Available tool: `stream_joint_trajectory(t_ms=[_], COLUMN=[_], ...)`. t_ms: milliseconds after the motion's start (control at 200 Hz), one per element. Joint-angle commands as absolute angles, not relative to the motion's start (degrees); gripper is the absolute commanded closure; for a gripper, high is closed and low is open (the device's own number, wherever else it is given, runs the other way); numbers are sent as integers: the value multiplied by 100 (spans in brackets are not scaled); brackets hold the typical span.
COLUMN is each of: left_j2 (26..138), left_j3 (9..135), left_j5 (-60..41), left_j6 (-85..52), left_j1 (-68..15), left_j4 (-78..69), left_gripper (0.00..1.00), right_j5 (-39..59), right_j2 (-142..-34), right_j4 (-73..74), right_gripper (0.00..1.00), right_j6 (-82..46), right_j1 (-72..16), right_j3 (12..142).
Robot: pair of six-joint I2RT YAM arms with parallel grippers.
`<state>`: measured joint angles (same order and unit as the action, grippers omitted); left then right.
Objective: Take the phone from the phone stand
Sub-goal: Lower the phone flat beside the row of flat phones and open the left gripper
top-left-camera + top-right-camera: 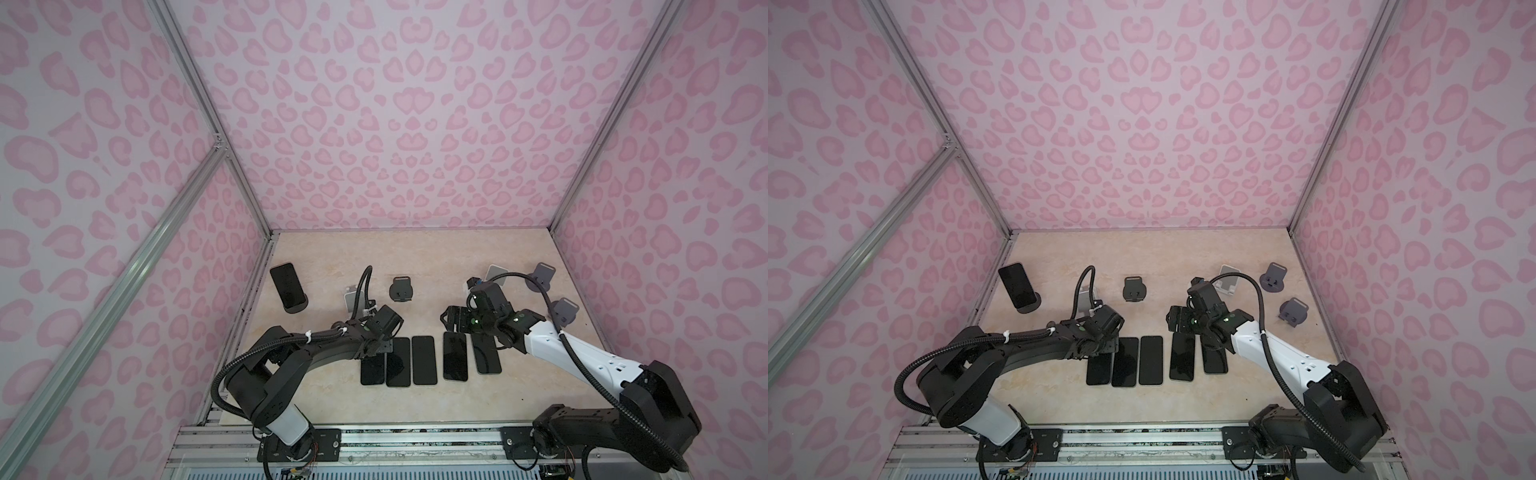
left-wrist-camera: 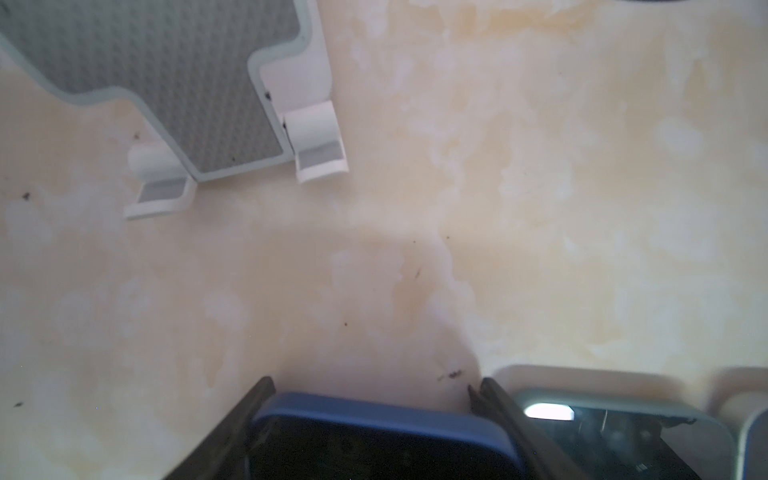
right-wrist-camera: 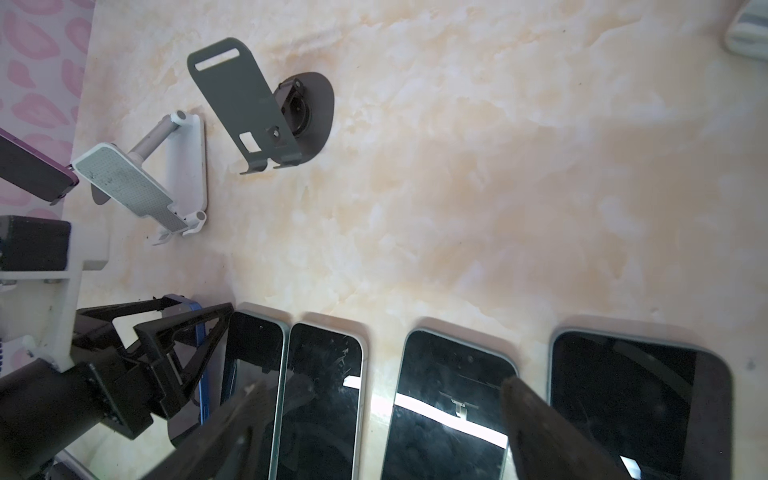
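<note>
A dark phone [image 1: 286, 284] leans upright on a black phone stand [image 1: 296, 306] at the far left of the table, also in the second top view as the phone [image 1: 1017, 286]. Neither gripper is near it. My left gripper [image 2: 372, 382] is low at the left end of a row of flat phones. Its fingers press both long edges of a blue-cased phone [image 2: 374, 415] lying there [image 1: 372, 370]. My right gripper [image 3: 385, 384] hovers open above the row's right part [image 1: 451, 322], nothing between its fingers.
Several dark phones lie side by side near the front, such as one in the middle [image 1: 424, 359]. Empty stands are behind them: a white one [image 1: 353, 299], a dark one [image 1: 401, 289], another white one [image 1: 496, 274] and two grey ones [image 1: 542, 276] [image 1: 565, 311]. Patterned walls enclose the table.
</note>
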<state>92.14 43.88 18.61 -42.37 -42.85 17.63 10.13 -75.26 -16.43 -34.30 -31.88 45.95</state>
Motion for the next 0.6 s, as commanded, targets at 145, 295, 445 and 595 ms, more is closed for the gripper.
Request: stream_joint_trajectory(t_ms=[145,295,445,595], left_j2=[9117,9174,9261,9300], left_j3=[4142,4206,4319,4344], left_j5=[1734,1707,1776,1829], left_j6=[-4227,-4142,-4131,-4139], left_j1=[-4269,-4270,-4272,-4278], left_j4=[2435,2426,2527,2614], left_gripper=[23,22,21,21], right_j5=[1087,1090,1052,1021], right_j2=[-7594,-7601,-7555,-7514], right_j4=[-1714,-1701,-1740,-1748], right_gripper=[10,10,10,10], right_j6=[-3399,-3418,-3410,-3401], right_j1=[-3191,-3193,-3190,-3183], right_j3=[4703,4697,4694,4641])
